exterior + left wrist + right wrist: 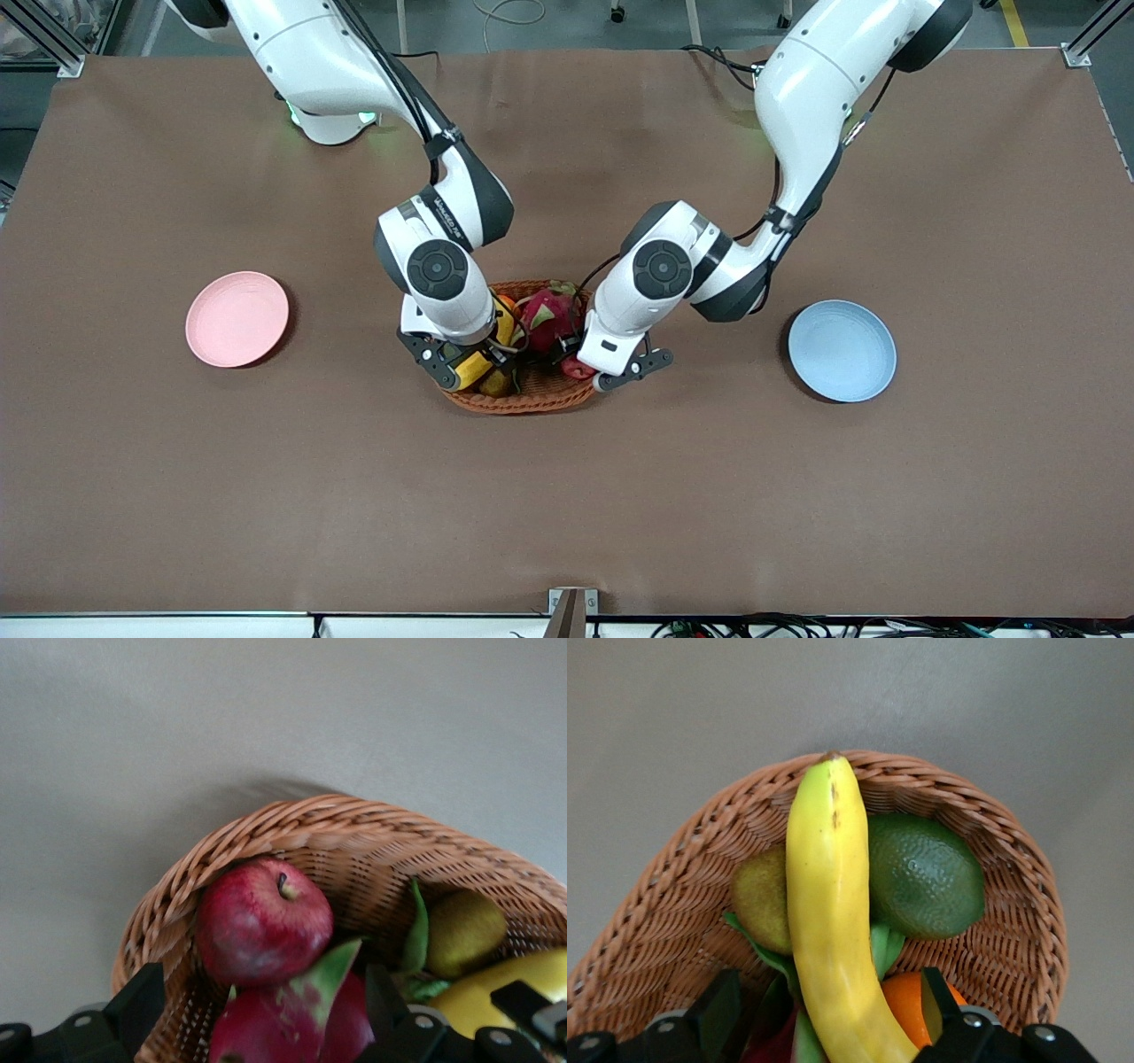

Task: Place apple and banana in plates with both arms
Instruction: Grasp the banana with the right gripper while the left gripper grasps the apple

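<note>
Both hands work inside one small basket (523, 390) at the counter's (567, 496) centre, so they could knock each other. The left hand (261, 1014), spread wide and empty, straddles the apple (263, 921); the dragon fruit (292, 1023) crowds it. The right hand (824, 1014), equally wide, flanks the banana (830, 912) without gripping. One apple, one banana, two plates: pink (236, 318) at nine o'clock, blue (842, 350) at three.
</note>
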You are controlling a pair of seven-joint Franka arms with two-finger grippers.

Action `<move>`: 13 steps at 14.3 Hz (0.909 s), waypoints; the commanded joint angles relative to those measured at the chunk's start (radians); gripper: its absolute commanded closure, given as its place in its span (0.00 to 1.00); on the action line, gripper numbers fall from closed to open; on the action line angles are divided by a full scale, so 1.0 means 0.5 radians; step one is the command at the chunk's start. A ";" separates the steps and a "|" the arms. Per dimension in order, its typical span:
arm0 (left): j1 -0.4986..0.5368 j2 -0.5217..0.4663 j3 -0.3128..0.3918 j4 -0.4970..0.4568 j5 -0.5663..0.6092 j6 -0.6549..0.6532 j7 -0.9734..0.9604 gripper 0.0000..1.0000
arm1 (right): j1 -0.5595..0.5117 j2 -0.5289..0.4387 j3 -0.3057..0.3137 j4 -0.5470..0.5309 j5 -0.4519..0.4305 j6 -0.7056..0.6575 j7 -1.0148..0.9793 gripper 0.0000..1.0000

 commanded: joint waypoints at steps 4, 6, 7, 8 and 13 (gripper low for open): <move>-0.150 0.132 0.128 0.102 0.020 0.002 -0.102 0.00 | 0.025 0.065 -0.022 0.021 0.012 0.003 0.034 0.38; -0.156 0.141 0.128 0.102 0.023 0.002 -0.102 0.00 | 0.022 0.062 -0.022 0.027 0.012 -0.006 0.016 0.69; -0.156 0.150 0.137 0.102 0.023 0.002 -0.102 0.00 | 0.004 0.056 -0.022 0.033 0.012 -0.015 0.006 0.83; -0.159 0.153 0.137 0.108 0.020 0.002 -0.102 0.00 | -0.008 0.050 -0.019 0.042 0.015 -0.024 0.006 0.94; -0.156 0.181 0.140 0.123 0.023 0.052 -0.142 0.00 | -0.195 -0.103 0.005 0.042 0.118 -0.146 -0.241 0.98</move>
